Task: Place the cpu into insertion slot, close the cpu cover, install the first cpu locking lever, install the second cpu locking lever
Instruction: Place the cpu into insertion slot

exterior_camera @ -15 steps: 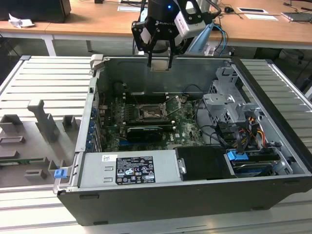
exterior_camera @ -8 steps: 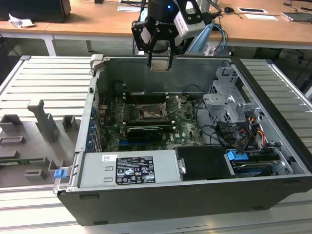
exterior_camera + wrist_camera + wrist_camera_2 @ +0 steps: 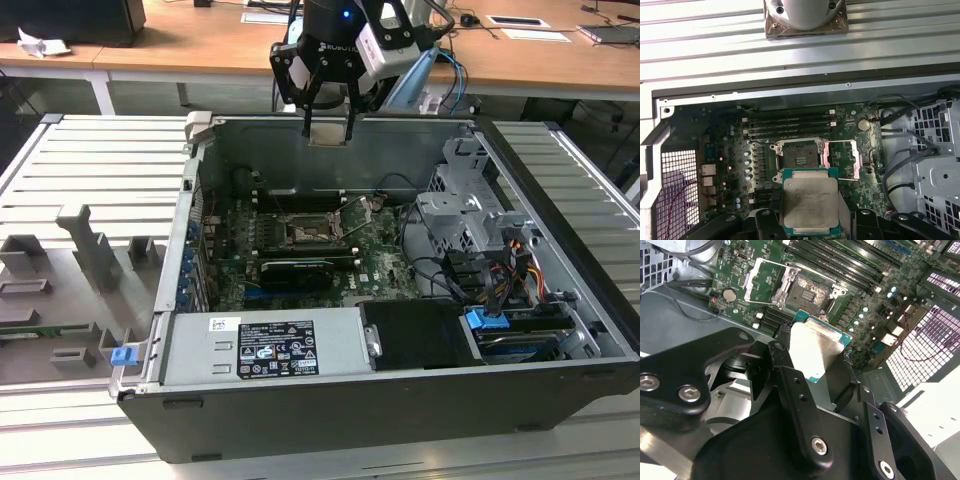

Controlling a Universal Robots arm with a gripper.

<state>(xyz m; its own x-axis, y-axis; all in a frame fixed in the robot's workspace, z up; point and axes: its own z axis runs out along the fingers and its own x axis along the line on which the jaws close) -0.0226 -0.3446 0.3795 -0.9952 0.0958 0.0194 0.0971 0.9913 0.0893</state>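
Black gripper (image 3: 328,118) hangs over open computer case (image 3: 330,410), close to back wall. Fingers (image 3: 785,360) squeeze cpu (image 3: 810,200) from two sides. Chip held flat, silver face toward first wrist view. Cpu up in air, above green board (image 3: 385,265), not touching it. Insertion slot (image 3: 799,160) sits on board, dark inside, shiny rim. Cpu cover (image 3: 842,160) swung open, just beside slot. Long black memory slots (image 3: 790,125) near slot, on another side. Case rests on grey ribbed table (image 3: 90,170).
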